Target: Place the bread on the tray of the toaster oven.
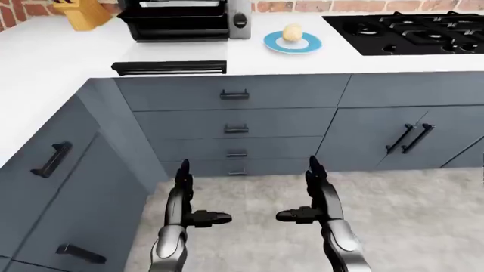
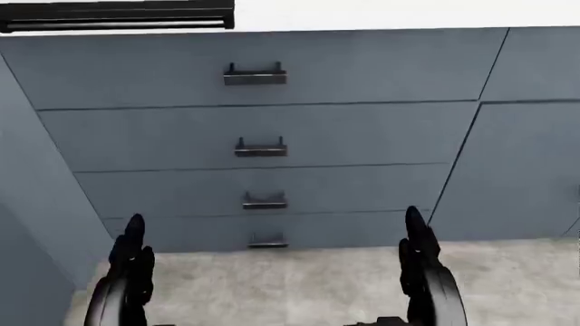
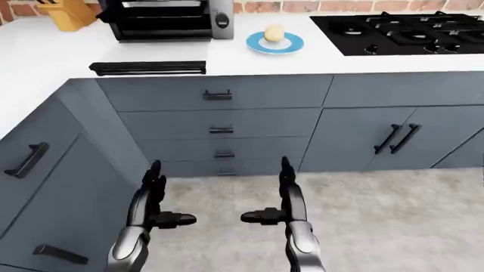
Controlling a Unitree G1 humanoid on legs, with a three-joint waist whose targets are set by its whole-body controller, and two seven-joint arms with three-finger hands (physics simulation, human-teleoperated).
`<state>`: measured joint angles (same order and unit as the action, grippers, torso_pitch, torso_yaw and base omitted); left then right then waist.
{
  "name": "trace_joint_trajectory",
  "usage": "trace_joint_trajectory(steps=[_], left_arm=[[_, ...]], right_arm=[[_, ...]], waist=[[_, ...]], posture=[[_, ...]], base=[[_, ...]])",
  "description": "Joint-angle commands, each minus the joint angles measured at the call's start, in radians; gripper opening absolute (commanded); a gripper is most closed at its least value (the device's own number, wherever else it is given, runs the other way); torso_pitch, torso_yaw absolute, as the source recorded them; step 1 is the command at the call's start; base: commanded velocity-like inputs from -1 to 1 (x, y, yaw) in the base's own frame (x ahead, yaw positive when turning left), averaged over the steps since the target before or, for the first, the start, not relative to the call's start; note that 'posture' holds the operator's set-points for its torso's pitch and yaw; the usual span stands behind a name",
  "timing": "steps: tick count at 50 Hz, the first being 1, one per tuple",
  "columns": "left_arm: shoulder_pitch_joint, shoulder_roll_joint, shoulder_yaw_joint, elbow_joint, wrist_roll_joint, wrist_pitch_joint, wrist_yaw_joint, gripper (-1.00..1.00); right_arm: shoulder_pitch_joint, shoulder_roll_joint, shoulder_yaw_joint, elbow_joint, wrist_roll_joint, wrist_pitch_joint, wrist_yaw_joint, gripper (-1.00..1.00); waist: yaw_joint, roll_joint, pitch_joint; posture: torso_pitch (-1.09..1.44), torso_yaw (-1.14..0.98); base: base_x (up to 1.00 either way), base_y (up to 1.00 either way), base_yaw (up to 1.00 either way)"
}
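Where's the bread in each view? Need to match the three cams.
Left-eye view: the bread sits on the blue plate, top centre, right of the toaster oven.
Right-eye view: bread top centre, slightly further left, on the same plate.
Head view: not in it; this camera looks down at the drawers.
Shared landmark: the top drawer handle, below the counter edge.

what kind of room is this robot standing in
Most likely a home kitchen, rendered in a simulator. A white counter carries a toaster oven and a black gas stovetop, with grey drawers below. A bread roll sits on a blue plate between the two appliances.
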<state>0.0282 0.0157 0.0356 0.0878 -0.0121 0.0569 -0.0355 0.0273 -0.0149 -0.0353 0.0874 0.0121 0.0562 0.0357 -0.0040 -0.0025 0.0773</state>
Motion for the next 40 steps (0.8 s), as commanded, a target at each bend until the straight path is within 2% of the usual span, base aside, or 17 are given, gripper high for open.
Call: trace_joint_trajectory(steps=[1, 3, 5, 7, 8, 14, 18, 25, 30, 35, 36, 37, 38, 40], left_arm=[[-0.05, 0.014, 0.013, -0.105, 0.003, -0.016, 0.008, 1.0], [-0.062, 0.019, 0.026, -0.129, 0.004, 0.007, 0.014, 1.0], [-0.068, 0.019, 0.026, -0.149, 0.007, 0.024, 0.017, 1.0], [-0.084, 0.02, 0.028, -0.17, 0.011, 0.041, 0.023, 1.0], [-0.093, 0.023, 0.029, -0.184, 0.013, 0.058, 0.025, 1.0], [-0.192, 0.04, 0.039, -0.214, 0.026, 0.125, 0.04, 1.0], [-0.287, 0.068, 0.057, -0.284, 0.033, 0.231, 0.047, 1.0], [-0.473, 0.152, 0.117, -0.407, 0.019, 0.404, 0.042, 1.0], [-0.601, 0.212, 0.144, -0.433, -0.004, 0.448, 0.05, 1.0], [-0.708, 0.286, 0.17, -0.499, -0.045, 0.558, 0.032, 1.0], [-0.727, 0.296, 0.171, -0.502, -0.054, 0.579, 0.028, 1.0], [-0.75, 0.305, 0.171, -0.494, -0.058, 0.575, 0.026, 1.0], [-0.775, 0.312, 0.177, -0.499, -0.071, 0.598, 0.028, 1.0], [-0.797, 0.337, 0.175, -0.514, -0.073, 0.617, 0.024, 1.0]], right_arm=[[-0.063, -0.009, -0.016, -0.08, -0.007, -0.039, -0.027, 1.0], [-0.083, -0.015, -0.023, -0.058, -0.002, -0.043, -0.025, 1.0], [-0.097, -0.018, -0.024, -0.063, 0.003, -0.033, -0.025, 1.0], [-0.12, -0.026, -0.022, -0.094, -0.005, 0.012, -0.023, 1.0], [-0.13, -0.03, -0.025, -0.104, -0.009, 0.029, -0.022, 1.0], [-0.179, -0.052, -0.031, -0.199, -0.043, 0.129, 0.006, 1.0], [-0.225, -0.07, -0.049, -0.283, -0.054, 0.207, 0.03, 1.0], [-0.39, -0.139, -0.101, -0.358, -0.038, 0.337, 0.075, 1.0], [-0.5, -0.166, -0.104, -0.323, -0.03, 0.338, 0.074, 1.0], [-0.618, -0.209, -0.113, -0.371, -0.019, 0.418, 0.089, 1.0], [-0.644, -0.215, -0.114, -0.372, -0.014, 0.438, 0.09, 1.0], [-0.674, -0.225, -0.112, -0.367, -0.015, 0.447, 0.093, 1.0], [-0.706, -0.234, -0.115, -0.367, -0.012, 0.457, 0.094, 1.0], [-0.747, -0.248, -0.116, -0.369, -0.003, 0.485, 0.098, 1.0]], waist=[[-0.002, -0.008, -0.001], [0.008, 0.0, -0.063], [0.005, -0.006, -0.019], [0.007, -0.007, -0.069], [0.008, -0.007, -0.075], [0.01, -0.005, -0.085], [0.01, -0.005, -0.092], [0.006, -0.004, -0.094], [0.004, -0.001, -0.088], [0.003, 0.002, -0.079], [0.004, 0.008, -0.096], [0.005, 0.011, -0.072], [0.005, 0.012, -0.058], [0.006, 0.01, -0.054]], posture=[[0.0, 0.0], [0.0, 0.0], [0.0, 0.0], [0.0, 0.0], [0.0, 0.0], [0.0, 0.0], [0.0, 0.0], [0.0, 0.0], [0.0, 0.0], [0.0, 0.0], [0.0, 0.0], [0.0, 0.0], [0.0, 0.0], [0.0, 0.0]], base=[[0.0, 0.0, 0.0], [0.0, 0.0, 0.0], [0.0, 0.0, 0.0], [0.0, 0.0, 0.0], [0.0, 0.0, 0.0], [0.0, 0.0, 0.0], [0.0, 0.0, 0.0], [0.0, 0.0, 0.0], [0.0, 0.0, 0.0], [0.01, 0.0, 0.0], [0.17, 0.0, 0.0], [0.2, 0.0, 0.0], [0.21, 0.0, 0.0], [0.23, 0.0, 0.0]])
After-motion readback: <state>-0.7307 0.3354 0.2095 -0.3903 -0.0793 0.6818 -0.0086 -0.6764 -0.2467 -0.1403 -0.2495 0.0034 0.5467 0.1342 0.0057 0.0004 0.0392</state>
